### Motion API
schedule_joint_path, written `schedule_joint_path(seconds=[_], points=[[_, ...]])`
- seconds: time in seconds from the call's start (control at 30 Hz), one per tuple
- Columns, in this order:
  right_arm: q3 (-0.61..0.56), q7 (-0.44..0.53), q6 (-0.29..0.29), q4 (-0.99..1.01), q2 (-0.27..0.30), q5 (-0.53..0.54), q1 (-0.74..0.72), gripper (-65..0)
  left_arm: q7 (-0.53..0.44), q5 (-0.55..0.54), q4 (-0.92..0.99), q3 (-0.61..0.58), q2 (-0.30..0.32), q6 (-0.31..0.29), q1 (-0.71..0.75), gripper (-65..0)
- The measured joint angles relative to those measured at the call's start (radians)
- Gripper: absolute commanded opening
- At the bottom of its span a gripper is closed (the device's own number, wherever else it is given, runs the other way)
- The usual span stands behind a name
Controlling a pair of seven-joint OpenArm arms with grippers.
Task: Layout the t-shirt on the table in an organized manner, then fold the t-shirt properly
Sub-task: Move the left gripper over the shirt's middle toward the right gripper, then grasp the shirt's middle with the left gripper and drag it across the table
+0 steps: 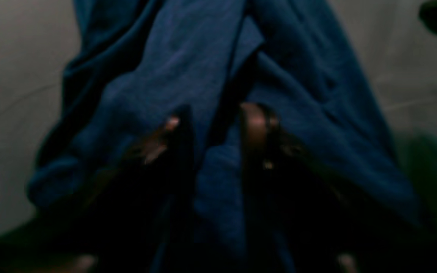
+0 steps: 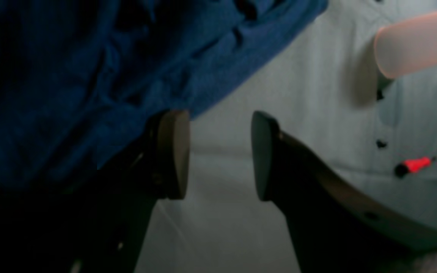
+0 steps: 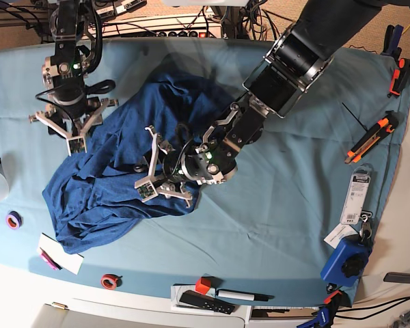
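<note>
No legible text on t-shirt (image 3: 116,171)

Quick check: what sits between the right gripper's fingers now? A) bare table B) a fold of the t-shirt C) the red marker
A: the right gripper is open over bare table, with the t-shirt beside one finger, not between them.

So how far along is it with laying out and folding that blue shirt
Early. Nothing looks done: the t-shirt lies crumpled on the table. In hand: the left gripper is above the t-shirt, opening, nothing between its fingers; the right gripper, jaws open and empty, sits at the edge. Spreading flat and all folding remain.
</note>
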State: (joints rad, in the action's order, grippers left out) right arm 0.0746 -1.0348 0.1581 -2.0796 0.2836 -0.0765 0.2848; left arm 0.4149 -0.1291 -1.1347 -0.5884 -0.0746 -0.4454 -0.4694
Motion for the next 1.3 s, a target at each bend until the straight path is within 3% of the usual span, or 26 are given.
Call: schedule_joint_path(seconds=[0.07,0.13,0.43,0.67,0.8,0.97,1.2,1.3], points=[[0.000,0.000,0.001,0.002,-0.002,0.001,0.001,-38.8,-0.022,0.032,0.006,0.000,0.000,0.010,-0.015,-30.9],[0.000,0.015,0.006,0.021,-0.002,0.006,0.000,-38.8,-0.025,0.032,0.007,0.000,-0.001,0.063,-0.023,-30.4],[0.000,0.034,0.008,0.154,-0.002,0.020,-0.045,-38.9,-0.028,0.035,0.010,-0.009,0.000,0.037,-0.011,-30.4],[0.000,0.039,0.012,0.262,-0.004,0.058,-0.099,-39.6,-0.085,0.117,0.047,-0.093,-0.003,0.140,-0.014,-30.7],[0.000,0.037,0.015,0.269,-0.004,0.059,-0.099,-43.7,-0.137,0.121,0.103,-0.135,-0.003,0.206,-0.008,-39.3],[0.000,0.037,0.015,0.269,-0.004,0.059,-0.099,-44.1,-0.170,0.121,0.103,-0.138,-0.003,0.211,-0.025,-63.7],[0.000,0.037,0.015,0.269,-0.004,0.059,-0.099,-44.3,-0.169,0.117,0.103,-0.138,-0.003,0.209,-0.082,-65.0],[0.000,0.037,0.015,0.269,-0.005,0.060,-0.099,-47.5,-0.169,0.111,0.103,-0.141,-0.003,0.271,-0.121,-65.0]])
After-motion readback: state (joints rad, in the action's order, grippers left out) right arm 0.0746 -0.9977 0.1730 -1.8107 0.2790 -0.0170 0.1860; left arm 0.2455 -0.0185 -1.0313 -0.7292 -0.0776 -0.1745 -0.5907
